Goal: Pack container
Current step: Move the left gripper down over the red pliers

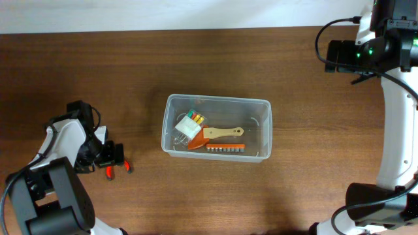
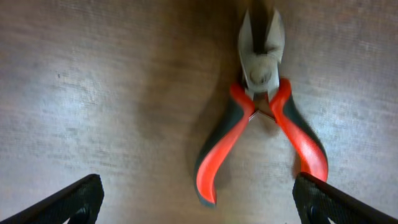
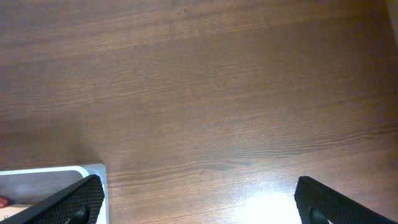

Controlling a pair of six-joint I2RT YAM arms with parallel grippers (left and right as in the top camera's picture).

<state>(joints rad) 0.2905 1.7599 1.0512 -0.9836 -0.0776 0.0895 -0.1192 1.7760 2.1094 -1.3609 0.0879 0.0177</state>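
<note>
The clear plastic container (image 1: 215, 126) stands mid-table. It holds a pack of coloured markers (image 1: 190, 122), a wooden-handled orange brush (image 1: 219, 134) and a strip of bits. Red-handled pliers (image 1: 117, 168) lie on the table left of the container. My left gripper (image 1: 111, 156) is open just over them. In the left wrist view the pliers (image 2: 264, 118) lie between and ahead of the open fingers (image 2: 199, 202), the right finger near one handle. My right gripper (image 3: 199, 202) is open and empty above bare table; a corner of the container (image 3: 93, 171) shows at lower left.
The right arm (image 1: 392, 117) stands along the right side of the table, its wrist camera block (image 1: 366, 52) high at the far right. The table's far edge meets a white wall (image 1: 163, 13).
</note>
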